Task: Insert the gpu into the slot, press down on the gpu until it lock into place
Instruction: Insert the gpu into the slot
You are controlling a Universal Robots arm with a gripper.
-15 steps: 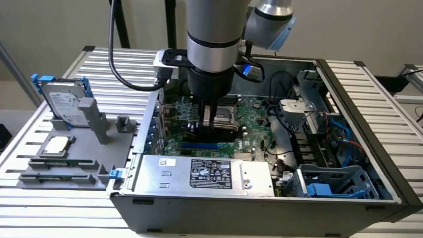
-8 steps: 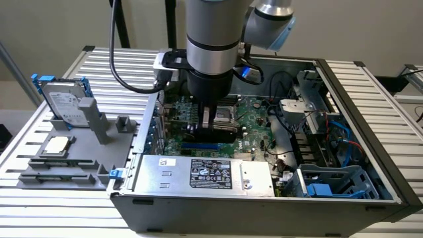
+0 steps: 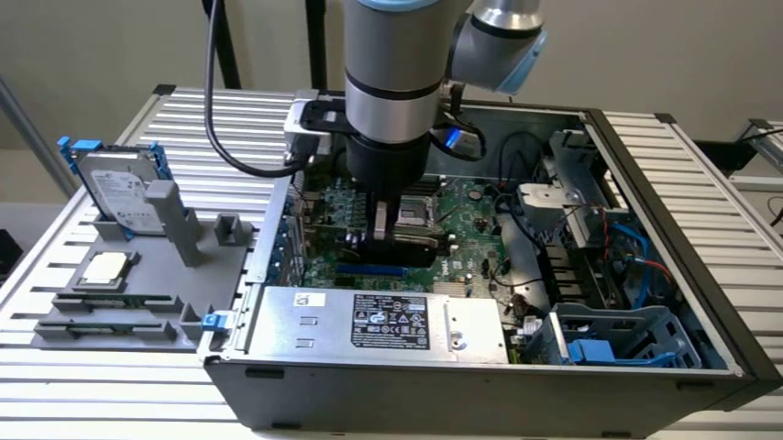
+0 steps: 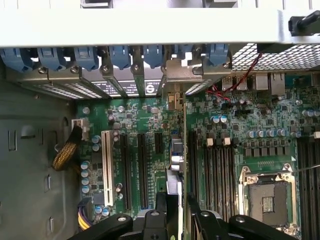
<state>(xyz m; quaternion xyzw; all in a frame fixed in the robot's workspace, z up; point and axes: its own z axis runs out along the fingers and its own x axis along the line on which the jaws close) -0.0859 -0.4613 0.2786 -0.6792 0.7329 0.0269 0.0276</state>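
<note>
My gripper (image 3: 389, 236) reaches down into the open computer case and is shut on the gpu (image 3: 412, 249), a black card held on edge over the green motherboard (image 3: 471, 229). The blue slot (image 3: 370, 271) shows as a narrow strip just under the card's lower edge. Whether the card sits in it I cannot tell. In the wrist view the gpu (image 4: 175, 167) appears edge-on between my black fingers (image 4: 161, 212), running toward the rear bracket openings (image 4: 172, 75). The strip beneath the card is hidden there.
A silver power supply (image 3: 380, 321) lies close in front of the slot. The CPU socket (image 4: 267, 200) and black memory slots (image 4: 220, 170) lie beside the card. Cables and a blue drive cage (image 3: 612, 339) fill the case's right in the exterior view. A labelled hard drive (image 3: 116, 192) stands on a grey fixture outside.
</note>
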